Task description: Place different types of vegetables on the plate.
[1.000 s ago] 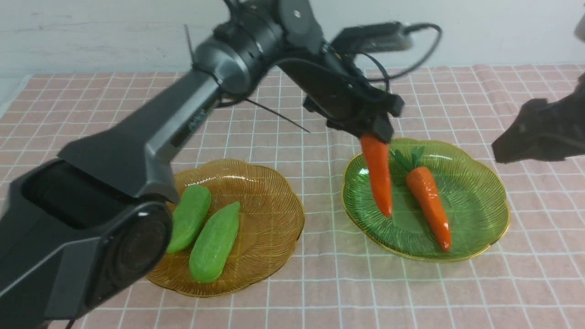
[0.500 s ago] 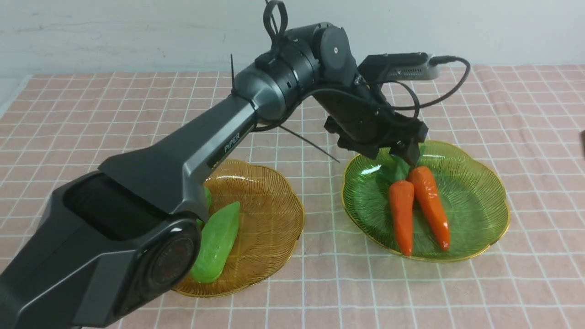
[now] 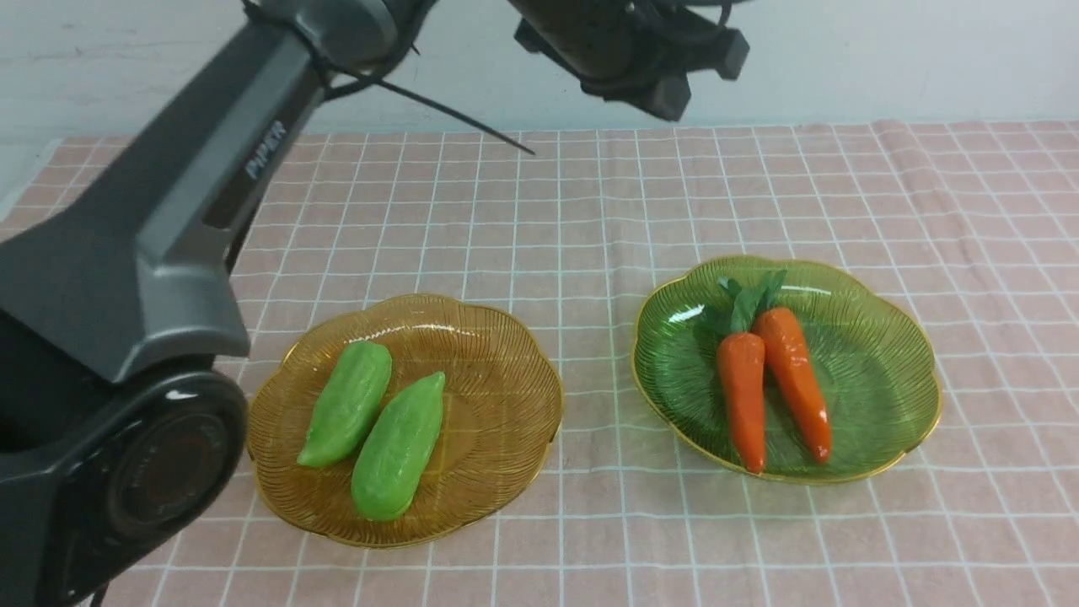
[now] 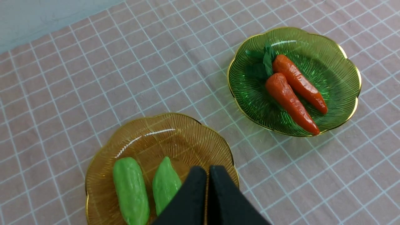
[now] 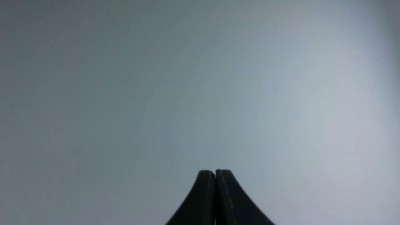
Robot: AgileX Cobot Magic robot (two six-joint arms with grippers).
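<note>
Watching from my station, I see both carrots (image 3: 743,400) lying side by side in the green plate (image 3: 885,371), leafy tops at the far end. The two gourds (image 3: 398,447) rest in the amber plate (image 3: 497,421), to the left. My left claw (image 4: 208,168) is raised, its fingers together and empty; my right claw (image 5: 215,172) is together too, facing a pale surface.

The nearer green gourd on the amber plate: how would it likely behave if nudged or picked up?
The nearer gourd looks smooth and glossy, so it may slip somewhat in a grip. Its rounded, elongated body would probably roll sideways if pushed, though the amber plate's raised rim might stop it.
</note>
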